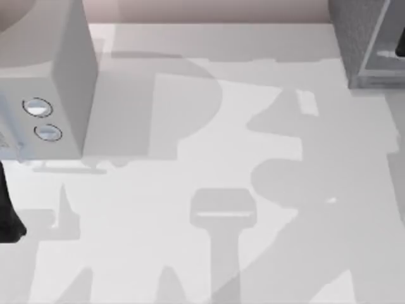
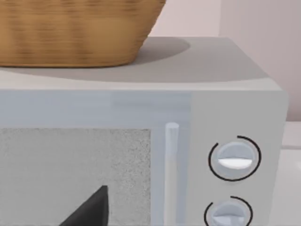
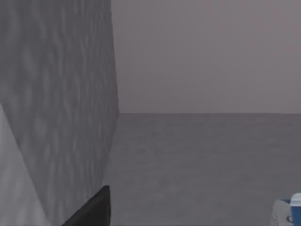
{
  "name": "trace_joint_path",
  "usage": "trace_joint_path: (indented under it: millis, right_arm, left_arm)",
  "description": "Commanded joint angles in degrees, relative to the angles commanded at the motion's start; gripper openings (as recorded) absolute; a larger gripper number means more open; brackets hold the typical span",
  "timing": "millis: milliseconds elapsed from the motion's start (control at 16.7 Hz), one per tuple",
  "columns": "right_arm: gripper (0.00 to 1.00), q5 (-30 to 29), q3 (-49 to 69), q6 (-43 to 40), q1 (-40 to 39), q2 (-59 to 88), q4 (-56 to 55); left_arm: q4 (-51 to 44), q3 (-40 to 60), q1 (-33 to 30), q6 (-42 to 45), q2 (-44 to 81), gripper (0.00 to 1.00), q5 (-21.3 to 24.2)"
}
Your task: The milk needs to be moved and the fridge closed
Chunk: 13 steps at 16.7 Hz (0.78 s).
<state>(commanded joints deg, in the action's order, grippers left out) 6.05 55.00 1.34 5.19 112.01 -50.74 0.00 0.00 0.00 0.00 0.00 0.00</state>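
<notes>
Right gripper (image 3: 89,209) inside the fridge (image 3: 61,103), near the milk (image 3: 289,212)
Left arm (image 1: 7,212) sits at the table's (image 1: 209,158) left edge; neither gripper's finger state can be told

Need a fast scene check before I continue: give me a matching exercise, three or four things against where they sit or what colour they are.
Things:
1. wicker basket
2. fridge
3. milk
4. microwave

Descriptions:
A. dark grey, speckled, top view's right far corner
B. blue and white, on a grey shaded floor
C. light grey, two round dials
D. tan, sitting on the microwave

Pairs: 1-D, 2-A, 3-B, 4-C
</notes>
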Motion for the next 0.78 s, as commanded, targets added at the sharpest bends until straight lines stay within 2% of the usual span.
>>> trace_joint_path:
  millis: [360, 780]
  right_arm:
    - [1.0, -3.7, -16.5, -1.1, -3.6, -32.4, 10.2]
    - [1.0, -6.6, -31.9, -1.3, -4.8, -59.5, 22.4]
  left_arm:
    - [0.0, 0.0, 0.0, 0.0, 0.0, 1.0, 0.0]
    - [0.0, 0.0, 0.0, 0.0, 0.0, 1.0, 0.0]
